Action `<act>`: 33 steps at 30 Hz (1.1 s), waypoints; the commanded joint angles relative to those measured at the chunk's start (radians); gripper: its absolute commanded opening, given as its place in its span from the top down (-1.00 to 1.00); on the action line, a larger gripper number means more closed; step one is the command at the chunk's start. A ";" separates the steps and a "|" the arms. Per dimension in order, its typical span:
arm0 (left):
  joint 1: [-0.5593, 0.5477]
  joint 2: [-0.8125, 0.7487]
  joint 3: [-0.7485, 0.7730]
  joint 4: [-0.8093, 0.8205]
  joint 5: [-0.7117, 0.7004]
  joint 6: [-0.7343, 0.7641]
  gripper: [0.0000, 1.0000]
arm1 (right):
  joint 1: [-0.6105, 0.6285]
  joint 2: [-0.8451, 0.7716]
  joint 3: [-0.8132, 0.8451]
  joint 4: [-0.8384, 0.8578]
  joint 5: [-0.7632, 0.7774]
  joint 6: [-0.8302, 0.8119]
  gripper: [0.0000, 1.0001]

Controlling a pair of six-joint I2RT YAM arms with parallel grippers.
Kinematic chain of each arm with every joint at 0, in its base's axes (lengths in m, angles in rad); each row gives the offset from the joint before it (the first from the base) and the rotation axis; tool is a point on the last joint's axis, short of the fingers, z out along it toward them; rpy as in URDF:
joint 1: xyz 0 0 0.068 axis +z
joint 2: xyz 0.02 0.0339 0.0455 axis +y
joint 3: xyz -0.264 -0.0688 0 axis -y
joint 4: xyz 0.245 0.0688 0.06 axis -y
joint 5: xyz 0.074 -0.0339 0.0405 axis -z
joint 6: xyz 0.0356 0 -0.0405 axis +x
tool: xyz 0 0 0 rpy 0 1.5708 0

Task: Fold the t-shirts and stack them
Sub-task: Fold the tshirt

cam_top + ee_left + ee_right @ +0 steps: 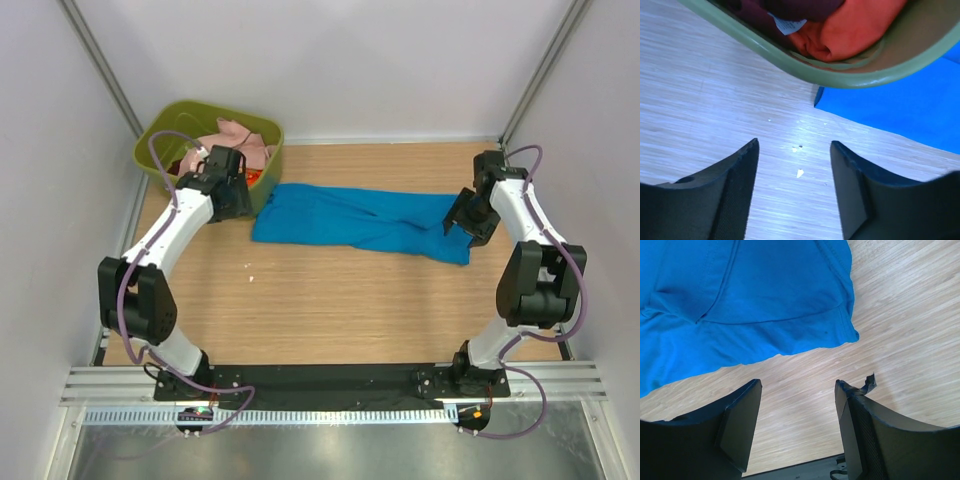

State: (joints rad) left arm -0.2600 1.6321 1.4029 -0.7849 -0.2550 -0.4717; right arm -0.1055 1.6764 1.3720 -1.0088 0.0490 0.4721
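Nearest, bare table (330, 310). Right fingers (740, 415) spread, empty, just off the blue t-shirt (350, 220)'s right corner. Shirt lies long across the table. Left fingers (735, 175) spread, empty, by its left end. Beyond that end, green tub (205, 108) holds pink t-shirt (235, 140) and red-orange t-shirt (860, 25).

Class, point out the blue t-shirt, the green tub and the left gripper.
blue t-shirt (350, 222): top view, middle of the cloth
green tub (850, 80): left wrist view, near rim
left gripper (794, 144): left wrist view, between its fingertips
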 commanded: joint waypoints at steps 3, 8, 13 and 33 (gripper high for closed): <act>-0.011 -0.112 -0.062 0.074 0.072 -0.034 0.11 | 0.007 -0.029 0.022 -0.023 0.055 0.008 -0.32; -0.139 -0.106 -0.068 0.131 0.128 -0.013 0.58 | 0.007 -0.052 -0.031 -0.044 0.040 0.011 -0.18; -0.229 0.047 0.052 0.182 0.187 0.025 0.85 | 0.007 -0.081 -0.057 -0.025 0.008 0.003 -0.18; 0.037 0.768 0.919 -0.142 0.039 0.165 1.00 | 0.015 -0.191 -0.111 -0.088 0.022 0.020 -0.18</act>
State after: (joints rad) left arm -0.3031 2.3985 2.2612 -0.8513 -0.1459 -0.3042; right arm -0.0971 1.5223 1.2732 -1.0775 0.0608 0.4778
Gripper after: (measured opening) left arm 0.001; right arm 0.590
